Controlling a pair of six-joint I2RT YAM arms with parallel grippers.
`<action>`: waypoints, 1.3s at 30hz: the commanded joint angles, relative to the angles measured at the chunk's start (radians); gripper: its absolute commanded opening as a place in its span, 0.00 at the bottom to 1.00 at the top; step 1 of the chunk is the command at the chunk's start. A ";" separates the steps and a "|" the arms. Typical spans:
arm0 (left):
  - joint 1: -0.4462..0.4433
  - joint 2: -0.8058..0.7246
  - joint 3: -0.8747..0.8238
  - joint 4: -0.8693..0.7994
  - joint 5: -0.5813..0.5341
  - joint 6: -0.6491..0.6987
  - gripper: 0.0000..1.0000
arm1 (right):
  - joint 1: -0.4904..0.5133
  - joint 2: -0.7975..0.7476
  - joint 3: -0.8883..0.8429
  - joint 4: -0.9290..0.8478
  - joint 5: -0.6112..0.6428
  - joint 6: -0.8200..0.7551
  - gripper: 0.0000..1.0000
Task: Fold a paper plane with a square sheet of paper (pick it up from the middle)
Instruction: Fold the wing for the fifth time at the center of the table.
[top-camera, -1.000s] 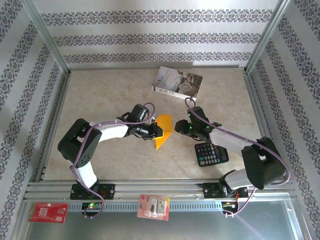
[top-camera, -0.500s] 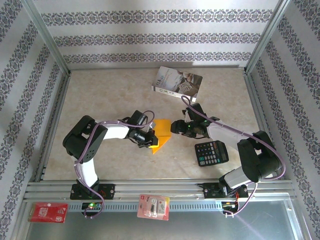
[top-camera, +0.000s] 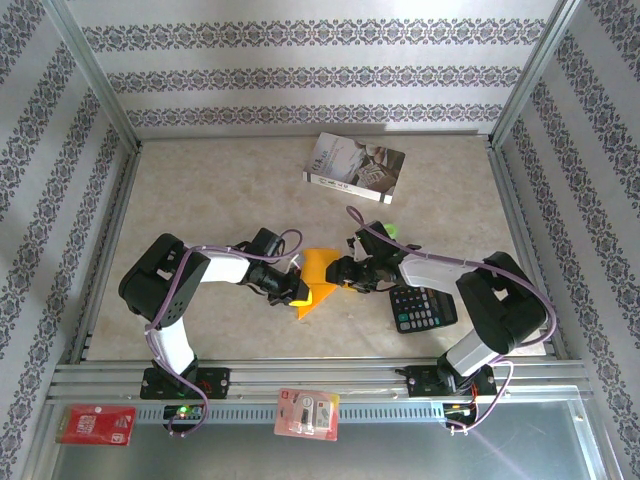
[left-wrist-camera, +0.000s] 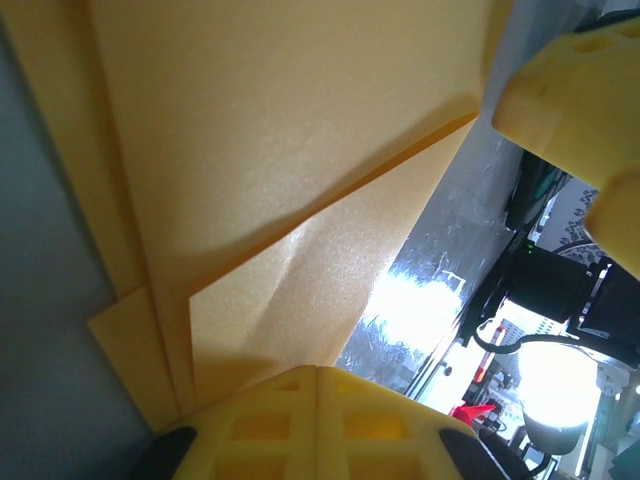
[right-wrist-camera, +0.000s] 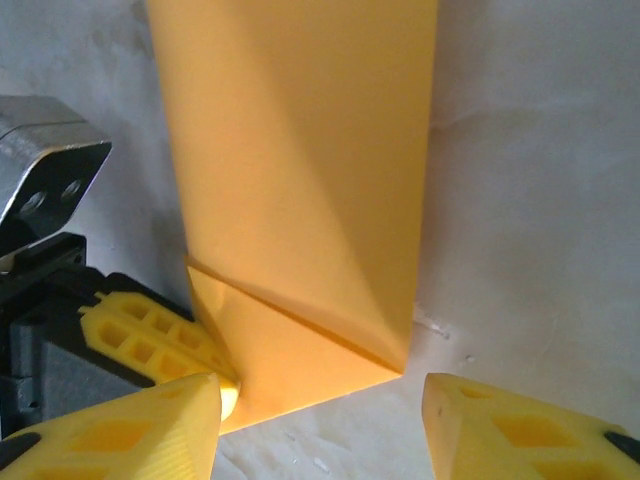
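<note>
The orange sheet of paper, folded into layers with diagonal flaps, sits at the table's middle. My left gripper is shut on its near left edge; in the left wrist view the pads meet on the paper. My right gripper is open just to the right of the sheet. In the right wrist view its fingers straddle the lower corner of the paper without touching it, and the left gripper's fingertips clamp the paper's left edge.
A black calculator lies right of the right gripper, under its forearm. A grey-white book lies at the back. A red packet and a small blister pack rest on the metal shelf in front of the arm bases.
The left gripper carried the folded paper a little toward the near edge, staying shut. The right gripper moved left and nearer, up to the paper's right side.
</note>
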 joint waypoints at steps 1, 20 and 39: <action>0.012 0.001 -0.031 -0.013 -0.010 0.016 0.00 | 0.020 0.018 -0.008 0.031 0.021 0.020 0.55; 0.014 -0.001 -0.046 0.006 -0.010 0.012 0.00 | 0.007 0.034 -0.074 0.210 -0.030 0.086 0.47; 0.014 -0.003 -0.048 -0.002 -0.012 0.014 0.00 | -0.013 0.006 -0.116 0.251 -0.021 0.081 0.27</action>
